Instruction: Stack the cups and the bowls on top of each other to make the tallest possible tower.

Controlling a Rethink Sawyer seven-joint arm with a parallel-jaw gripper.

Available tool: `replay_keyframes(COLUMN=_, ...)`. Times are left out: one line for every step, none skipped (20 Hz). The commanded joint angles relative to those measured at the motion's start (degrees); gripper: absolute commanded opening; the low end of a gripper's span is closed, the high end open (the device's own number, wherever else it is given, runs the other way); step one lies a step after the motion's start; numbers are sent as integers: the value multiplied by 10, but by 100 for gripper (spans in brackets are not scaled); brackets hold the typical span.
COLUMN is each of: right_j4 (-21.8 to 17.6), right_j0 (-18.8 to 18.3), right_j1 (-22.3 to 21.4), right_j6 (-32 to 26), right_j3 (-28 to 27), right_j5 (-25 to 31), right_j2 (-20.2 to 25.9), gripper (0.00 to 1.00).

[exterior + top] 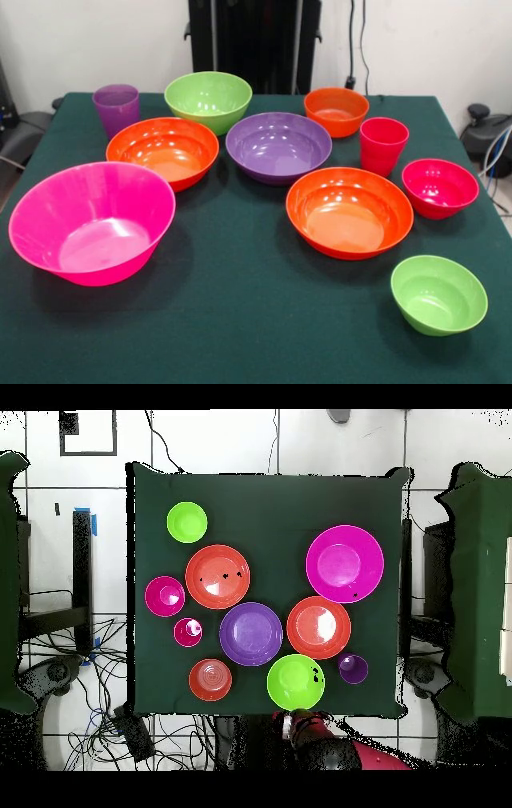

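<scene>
- Your green table (240,320) carries every piece separately, open side up; no tower stands on it.
- The hot pink bowl (92,220) is the largest, at the front view's near left, apart from the rest.
- Two big orange bowls follow: one (350,211) right of centre, the other (162,150) just behind the pink one.
- The purple bowl (278,146) sits between them, near both (whether the rims touch, you cannot tell).
- The larger lime green bowl (208,99) is at the far edge; overhead, its far rim is hard to separate from the arm's red casing (330,746).
- The small orange bowl (336,110), red-pink bowl (440,187) and small lime bowl (439,294) run down the right side.
- The red-pink cup (382,145) and purple cup (116,107) stand upright.
- The claw is in the overhead view, by the larger lime bowl, but you cannot tell its state.
</scene>
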Motion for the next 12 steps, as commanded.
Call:
replay_keyframes(right_j4=34, right_j0=31, right_j1=-93, right_j6=-76, right_j3=13, right_j5=155, right_j2=46, gripper=100)
replay_keyframes(right_j4=54, right_j0=29, right_j1=-109, right_j6=-87, right_j3=15, right_j5=170, right_j2=51, gripper=100)
replay_keyframes(right_j4=73, right_j0=28, right_j1=-128, right_j6=-100, right_j3=16, right_j5=189, right_j2=51, gripper=100)
replay_keyframes(right_j4=93, right_j0=28, right_j1=-146, right_j6=-113, right_j3=16, right_j5=208, right_j2=52, gripper=100)
replay_keyframes(right_j4=113, right_j0=30, right_j1=-164, right_j6=-122, right_j3=18, right_j5=220, right_j2=50, gripper=100)
replay_keyframes(right_j4=117, right_j0=37, right_j1=-182, right_j6=-128, right_j3=13, right_j5=240, right_j2=44, gripper=100)
replay_keyframes(right_j4=103, right_j0=48, right_j1=-197, right_j6=-122, right_j3=0, right_j5=277, right_j2=35, gripper=100)
replay_keyframes(right_j4=110, right_j0=56, right_j1=-221, right_j6=-127, right_j3=-5, right_j5=306, right_j2=27, gripper=100)
replay_keyframes(right_j4=116, right_j0=64, right_j1=-244, right_j6=-128, right_j3=-18, right_j5=347, right_j2=20, gripper=100)
replay_keyframes(right_j4=121, right_j0=73, right_j1=-267, right_j6=-130, right_j3=-30, right_j5=389, right_j2=13, gripper=100)
replay_keyframes(right_j4=121, right_j0=81, right_j1=-287, right_j6=-126, right_j3=-47, right_j5=432, right_j2=8, gripper=100)
replay_keyframes(right_j4=121, right_j0=90, right_j1=-305, right_j6=-121, right_j3=-67, right_j5=481, right_j2=5, gripper=100)
